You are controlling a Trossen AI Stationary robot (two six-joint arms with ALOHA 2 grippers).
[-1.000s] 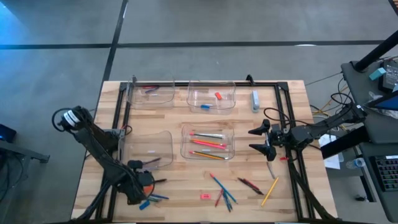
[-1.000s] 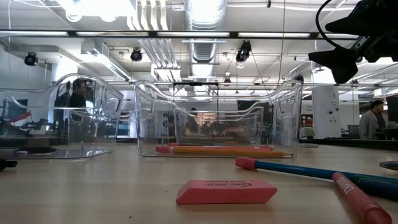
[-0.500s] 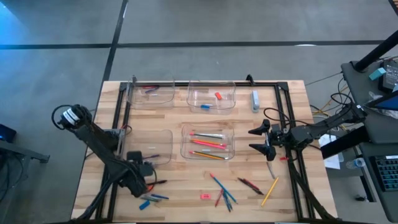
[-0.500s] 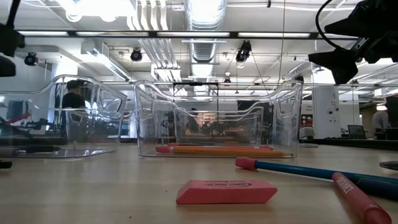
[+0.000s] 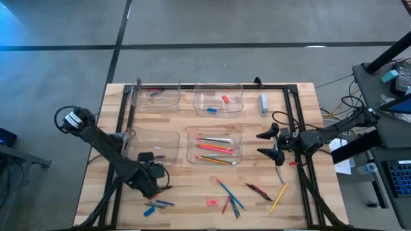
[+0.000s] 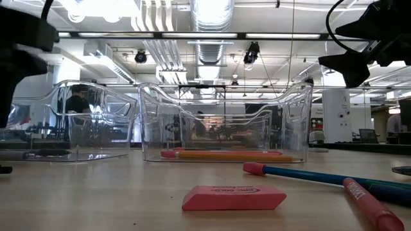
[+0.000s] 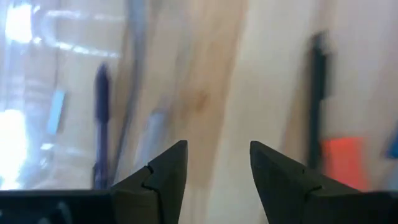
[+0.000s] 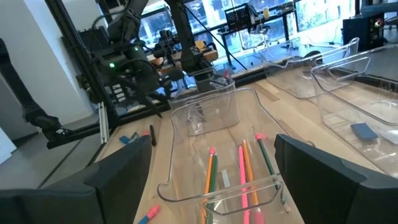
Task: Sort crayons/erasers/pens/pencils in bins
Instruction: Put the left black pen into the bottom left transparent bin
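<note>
Partly sorted: pencils and erasers sit binned; loose crayons, pens remain on the surface. Left claw and right claw spread, empty.

Glossy clear plastic bins rest on a pale, smooth-grained wooden table.

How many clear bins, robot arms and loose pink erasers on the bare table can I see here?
Clear bins: 4
Robot arms: 2 (left arm, right arm)
Loose pink eraser: 1
Total: 7
</note>
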